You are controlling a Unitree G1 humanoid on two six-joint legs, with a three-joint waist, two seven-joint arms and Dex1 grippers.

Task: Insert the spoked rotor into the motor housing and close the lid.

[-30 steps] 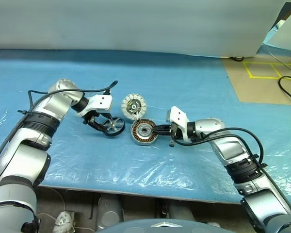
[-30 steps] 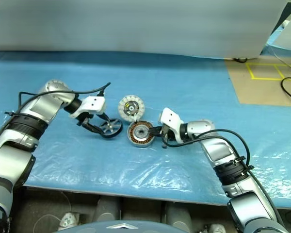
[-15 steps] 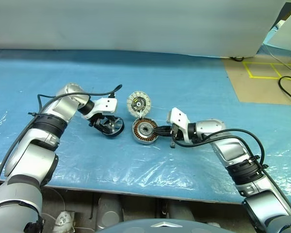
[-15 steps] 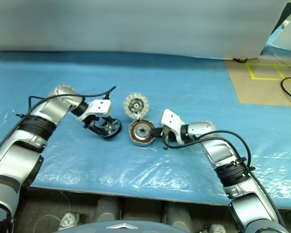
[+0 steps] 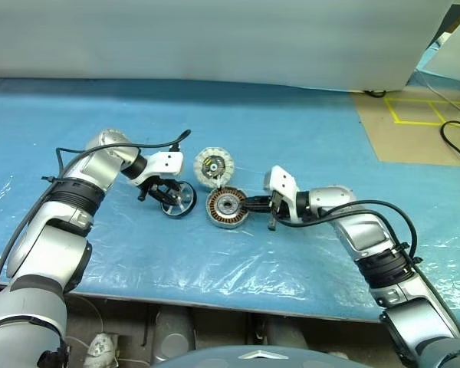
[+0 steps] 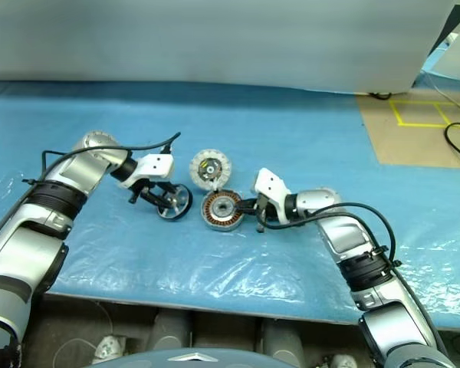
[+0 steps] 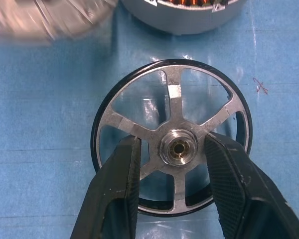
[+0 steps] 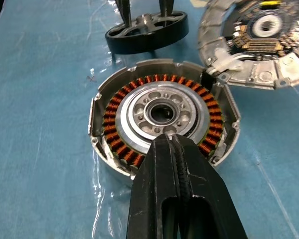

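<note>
**Left gripper astride the rotor hub, right gripper clenched at the housing**

The left gripper has its fingers spread either side of the hub of the spoked rotor, reaching down through the spoke gaps; whether they pinch it I cannot tell. The head views show the rotor left of the motor housing. The right gripper is clenched empty over the housing's near windings. The lid lies just beyond, its far edge cut off in the right wrist view.
</note>
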